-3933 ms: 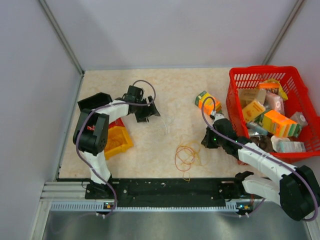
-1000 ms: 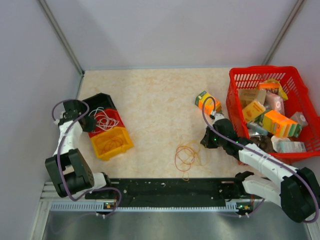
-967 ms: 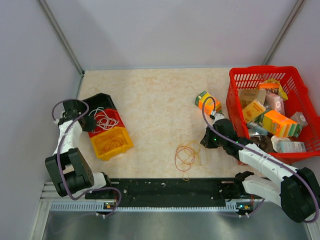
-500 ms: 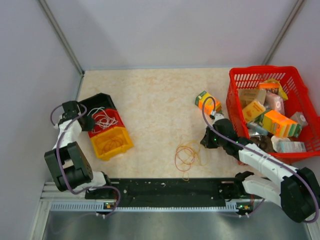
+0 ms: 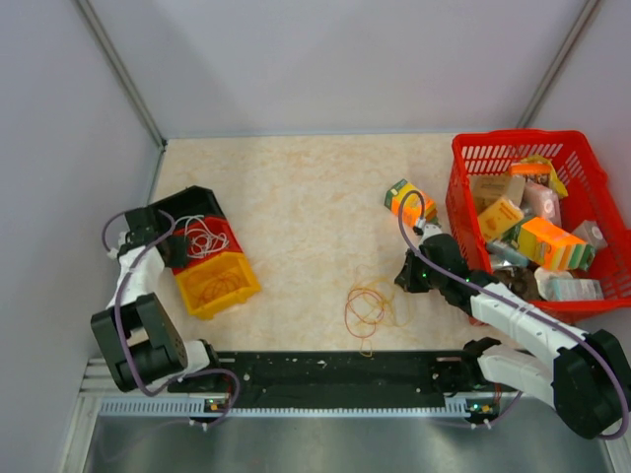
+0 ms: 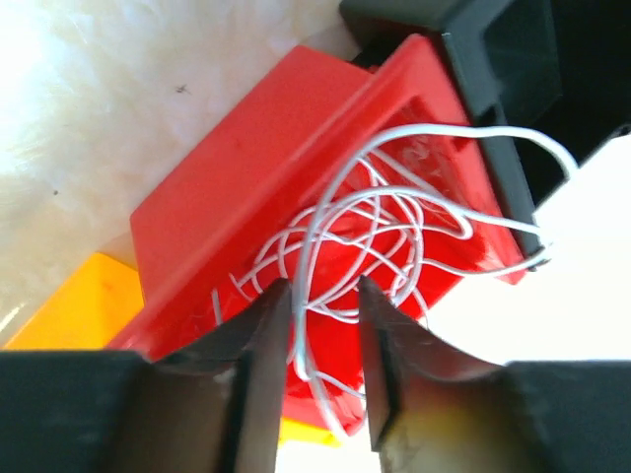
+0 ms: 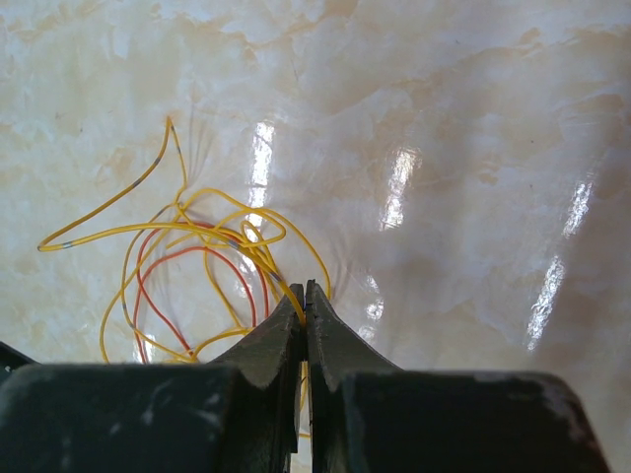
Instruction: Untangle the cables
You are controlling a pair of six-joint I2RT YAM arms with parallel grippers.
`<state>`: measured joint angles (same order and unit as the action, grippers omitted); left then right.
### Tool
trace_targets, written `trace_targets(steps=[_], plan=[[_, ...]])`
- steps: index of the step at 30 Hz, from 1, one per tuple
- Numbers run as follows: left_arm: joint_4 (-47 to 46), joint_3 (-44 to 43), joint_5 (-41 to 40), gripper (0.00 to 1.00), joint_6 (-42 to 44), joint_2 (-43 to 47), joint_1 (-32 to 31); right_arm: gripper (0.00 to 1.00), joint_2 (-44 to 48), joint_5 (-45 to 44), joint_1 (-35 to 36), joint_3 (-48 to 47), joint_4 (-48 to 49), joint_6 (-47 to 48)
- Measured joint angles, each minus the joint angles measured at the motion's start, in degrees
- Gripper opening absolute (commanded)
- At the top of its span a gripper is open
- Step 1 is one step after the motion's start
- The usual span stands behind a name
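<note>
At table's 9 o'clock, left gripper (image 6: pixel 320 296) hangs over red bin (image 6: pixel 227 197), jaws parted, loop of white tangle (image 5: pixel 203 236) running loose between them. Toward 5 o'clock, right gripper (image 7: pixel 305 288) clamped tight at edge of coloured tangle (image 5: pixel 367 307), seemingly pinching yellow strand (image 7: pixel 244 235). Step, by my read: white wire sorted into bin, release stage. Next likely needs left arm across to tease one strand free while right anchors. Count: tangles two; bins three, black (image 5: pixel 187 200), red, yellow (image 5: pixel 219 284); basket (image 5: pixel 520 135) one.
</note>
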<state>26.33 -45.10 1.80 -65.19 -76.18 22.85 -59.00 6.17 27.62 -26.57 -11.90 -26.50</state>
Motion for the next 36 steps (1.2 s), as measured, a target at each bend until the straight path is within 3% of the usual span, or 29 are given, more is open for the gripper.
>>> trace_targets(steps=[2,5,10,12,14,16,21,23,24,28,32,36], plan=[[1.62,-1.16,0.09,0.59,1.81,1.57,0.0,0.0,0.0,0.04,0.0,0.0,0.02,0.0],[4.02,-4.46,0.13,0.98,4.76,3.52,0.0,0.0,0.0,0.13,0.0,0.0,0.02,0.0],[6.73,-8.76,0.11,0.98,9.81,7.37,0.04,0.0,0.0,0.22,0.0,0.0,0.11,0.0],[6.64,-8.98,0.55,0.89,11.89,8.44,0.04,0.0,0.0,0.26,0.0,0.0,0.11,0.02],[5.25,-9.01,2.45,0.86,15.15,8.68,0.07,0.0,-0.04,0.44,0.0,0.0,0.15,0.02],[3.04,-9.94,5.31,0.75,19.28,7.19,0.07,0.0,-0.11,0.55,0.0,0.0,0.15,0.02],[2.8,-23.89,12.04,0.5,27.91,-7.04,0.04,0.0,-0.33,0.7,0.0,0.0,0.17,0.02],[2.43,-28.87,13.81,0.38,30.01,-12.31,0.04,0.0,-0.33,0.76,0.0,0.0,0.22,0.04],[2.56,-31.21,14.16,0.25,30.77,-14.8,-0.02,0.0,-0.33,0.79,0.0,0.0,0.22,0.04],[6.03,-40.44,13.64,0.0,32.2,-23.93,-0.17,0.0,-0.33,0.83,0.0,0.0,0.26,0.04],[11.82,-48.26,11.54,0.0,32.24,-31.06,-0.85,0.0,-0.33,0.83,0.0,0.0,0.28,0.15],[16.26,-49.37,7.74,0.0,31.85,-32.81,-1.81,0.0,-0.33,0.85,0.0,0.0,0.28,0.22]])
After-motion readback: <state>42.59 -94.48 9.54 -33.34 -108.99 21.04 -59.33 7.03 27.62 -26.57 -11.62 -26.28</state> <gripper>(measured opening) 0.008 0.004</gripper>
